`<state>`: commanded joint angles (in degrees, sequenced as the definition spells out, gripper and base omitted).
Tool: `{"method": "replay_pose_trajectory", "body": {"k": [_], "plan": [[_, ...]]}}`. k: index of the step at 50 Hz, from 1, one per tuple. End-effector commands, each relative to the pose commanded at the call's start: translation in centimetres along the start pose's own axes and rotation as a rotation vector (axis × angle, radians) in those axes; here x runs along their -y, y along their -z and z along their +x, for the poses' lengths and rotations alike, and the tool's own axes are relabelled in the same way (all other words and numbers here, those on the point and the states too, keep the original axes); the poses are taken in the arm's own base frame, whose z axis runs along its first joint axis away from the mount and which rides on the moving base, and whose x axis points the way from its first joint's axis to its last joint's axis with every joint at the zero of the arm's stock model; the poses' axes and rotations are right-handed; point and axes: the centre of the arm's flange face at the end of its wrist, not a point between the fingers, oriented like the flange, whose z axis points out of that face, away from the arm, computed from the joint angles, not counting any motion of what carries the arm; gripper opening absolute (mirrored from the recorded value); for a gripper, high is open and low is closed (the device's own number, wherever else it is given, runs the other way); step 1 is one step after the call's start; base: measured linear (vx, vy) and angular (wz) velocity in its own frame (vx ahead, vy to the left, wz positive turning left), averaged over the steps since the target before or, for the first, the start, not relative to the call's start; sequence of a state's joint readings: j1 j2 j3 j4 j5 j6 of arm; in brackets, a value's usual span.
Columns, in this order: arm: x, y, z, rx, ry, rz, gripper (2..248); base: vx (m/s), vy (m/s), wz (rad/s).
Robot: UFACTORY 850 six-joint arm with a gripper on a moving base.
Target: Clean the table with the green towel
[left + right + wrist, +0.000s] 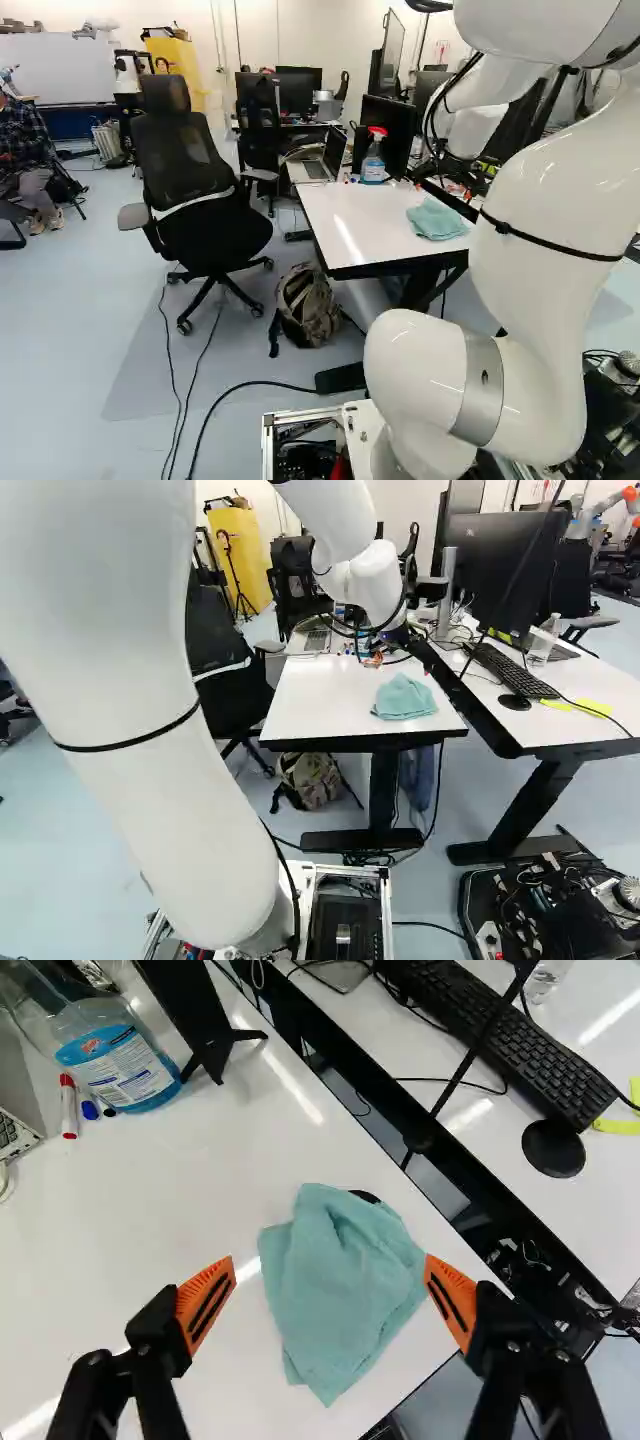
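Near the far edge of the white table, my gripper (382, 654) shows small and partly hidden at the end of the arm. In the wrist view the gripper (329, 1262) stands open, its orange pads far apart. The green towel (345, 1285) lies crumpled and partly folded on the white tabletop (130, 1220), below and ahead of the gap between the fingers; neither finger grips it. In the right base view the towel (404, 697) rests near the table's right side.
A spray bottle (125, 1060) and a red marker (69, 1105) stand and lie by a laptop (325, 160). Across a dark gap, a second desk holds a keyboard (515, 670) and a mouse (515, 702). A chair (205, 225) and a backpack (308, 305) are beside the table.
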<state>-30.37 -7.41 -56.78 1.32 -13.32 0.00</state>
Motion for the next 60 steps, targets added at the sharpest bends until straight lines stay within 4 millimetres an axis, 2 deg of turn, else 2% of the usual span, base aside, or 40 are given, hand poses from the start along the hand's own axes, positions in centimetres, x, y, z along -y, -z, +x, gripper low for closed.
{"method": "replay_pose_trajectory", "body": {"k": [31, 60], "plan": [[2.2, 0.0, -2.2, -0.05, 0.036, 0.025, 247, 0.0, 0.0, 0.0], [6.0, 0.2, -6.9, -0.149, 0.106, 0.082, 247, 0.0, 0.0, 0.0]]}}
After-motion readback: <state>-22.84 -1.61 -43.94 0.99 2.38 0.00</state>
